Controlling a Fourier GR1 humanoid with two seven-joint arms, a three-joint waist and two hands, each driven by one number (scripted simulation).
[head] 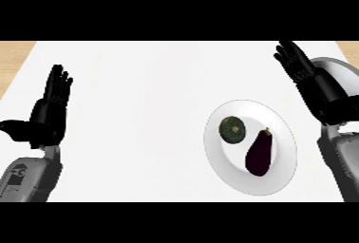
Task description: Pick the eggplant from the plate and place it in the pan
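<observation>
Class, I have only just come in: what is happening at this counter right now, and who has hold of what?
Nothing is being held yet. The eggplant lies on the white plate, beside a round green vegetable. The right hand is open, fingers up, above and to the right of the plate. The left hand rests open at the left edge. The pan shows partly behind the right hand, and the move has not begun.
</observation>
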